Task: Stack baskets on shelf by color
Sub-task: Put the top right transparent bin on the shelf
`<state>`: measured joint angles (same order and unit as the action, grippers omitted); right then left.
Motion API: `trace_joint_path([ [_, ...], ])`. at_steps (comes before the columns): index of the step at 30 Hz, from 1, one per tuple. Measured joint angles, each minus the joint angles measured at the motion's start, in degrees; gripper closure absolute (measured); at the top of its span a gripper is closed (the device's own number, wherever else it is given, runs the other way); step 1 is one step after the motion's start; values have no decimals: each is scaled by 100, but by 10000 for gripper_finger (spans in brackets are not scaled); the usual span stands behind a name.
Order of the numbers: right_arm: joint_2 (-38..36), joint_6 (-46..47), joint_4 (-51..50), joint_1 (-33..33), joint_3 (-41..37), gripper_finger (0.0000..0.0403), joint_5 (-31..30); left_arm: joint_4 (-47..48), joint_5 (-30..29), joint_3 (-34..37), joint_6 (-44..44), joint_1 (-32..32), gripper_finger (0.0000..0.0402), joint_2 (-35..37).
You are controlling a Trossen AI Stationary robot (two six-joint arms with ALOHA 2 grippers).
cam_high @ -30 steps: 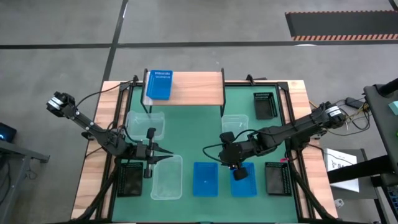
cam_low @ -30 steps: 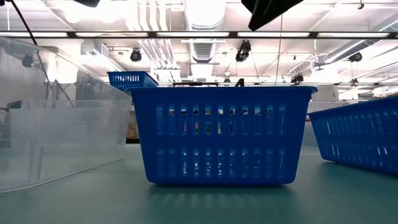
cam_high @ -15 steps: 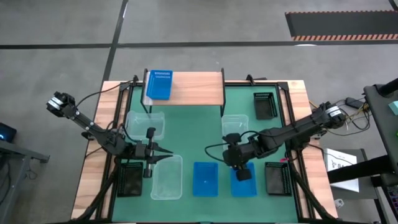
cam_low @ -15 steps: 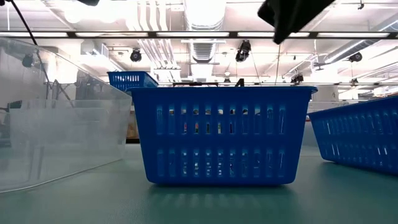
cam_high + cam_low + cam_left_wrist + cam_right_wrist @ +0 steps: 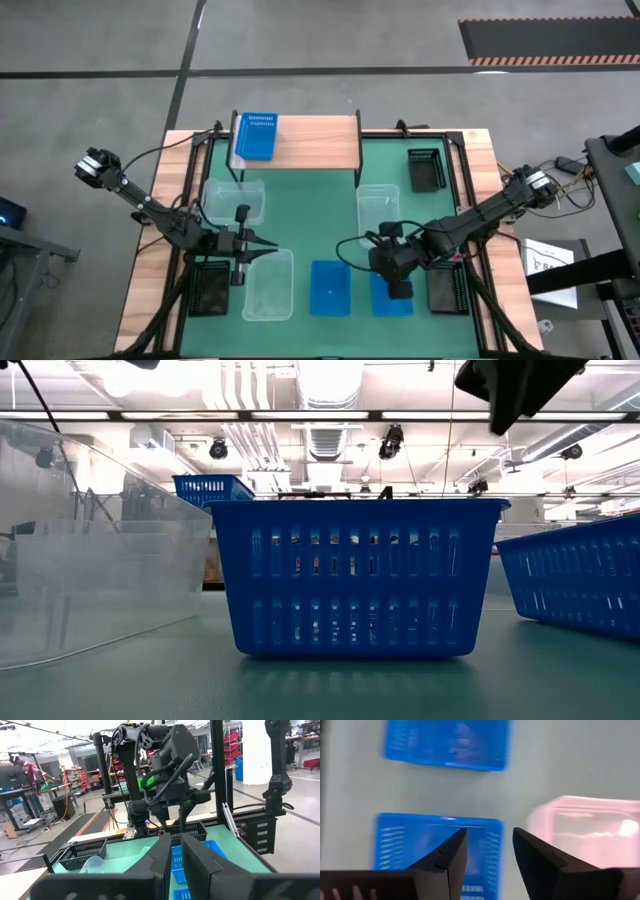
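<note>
One blue basket lies on the left end of the wooden shelf. Two more blue baskets sit on the green mat near the near edge, one in the middle and one to its right. My right gripper hovers open above the right one, fingers pointing down; its wrist view shows that basket just beyond the fingers. In the low view the right gripper is well above the baskets. My left gripper waits shut by a clear basket.
Clear baskets lie at the left and behind the right arm. Black baskets rest at the far right, near left and near right. The mat's middle is bare.
My right gripper has moved toward the table's near edge and to the right, from between the two near blue baskets to above the right one. The baskets have stayed in place.
</note>
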<state>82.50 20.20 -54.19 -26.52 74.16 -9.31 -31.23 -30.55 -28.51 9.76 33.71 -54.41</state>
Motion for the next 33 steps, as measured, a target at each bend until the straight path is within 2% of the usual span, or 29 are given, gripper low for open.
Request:
trace_joint_path([
  [5,0,-94,69,117,-308,232,-525,-131,0,0,239,0,375,2],
  [10,0,-192,408,424,-760,229,-528,-425,0,-3,700,0,375,37],
  [17,2,-541,1032,897,-1449,229,-34,-426,-1,-74,1201,0,375,183],
  [21,7,-781,1412,1065,-1766,235,18,-451,-2,-92,1528,0,375,376],
  [26,7,-1096,1760,1119,-2015,277,30,-432,-167,-85,1672,0,375,677],
  [33,7,-1251,1798,1119,-1996,385,75,-432,-308,-15,1672,0,375,970],
])
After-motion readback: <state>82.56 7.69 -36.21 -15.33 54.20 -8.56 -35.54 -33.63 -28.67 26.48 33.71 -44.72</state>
